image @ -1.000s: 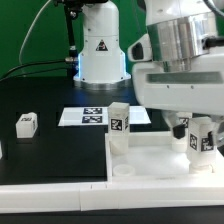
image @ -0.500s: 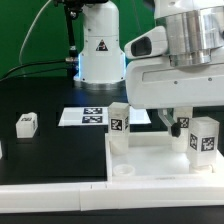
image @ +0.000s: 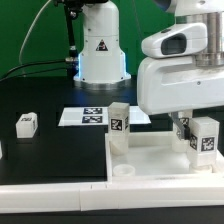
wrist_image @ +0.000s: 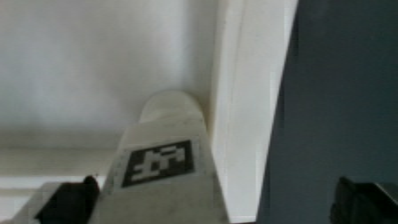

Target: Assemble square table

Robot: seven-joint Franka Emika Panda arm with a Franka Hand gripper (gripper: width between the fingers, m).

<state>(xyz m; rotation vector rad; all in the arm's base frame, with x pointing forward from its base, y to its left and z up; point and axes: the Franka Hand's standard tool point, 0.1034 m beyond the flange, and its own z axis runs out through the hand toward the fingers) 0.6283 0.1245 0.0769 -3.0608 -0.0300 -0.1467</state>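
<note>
One leg (image: 206, 138) seemingly beneath end effector (wrist_image: 217, 203)

I can't read any words or numbers from here. The white robot base (image: 103, 55) wears a black triangular warning sign. Black-and-white square tags sit on the marker board (image: 95, 116), the loose leg (image: 26, 124) at the exterior view's left, the middle upright leg (image: 119, 128) and the right upright leg (image: 204, 138). The wrist view shows one such tag on a leg (wrist_image: 164, 150).
</note>
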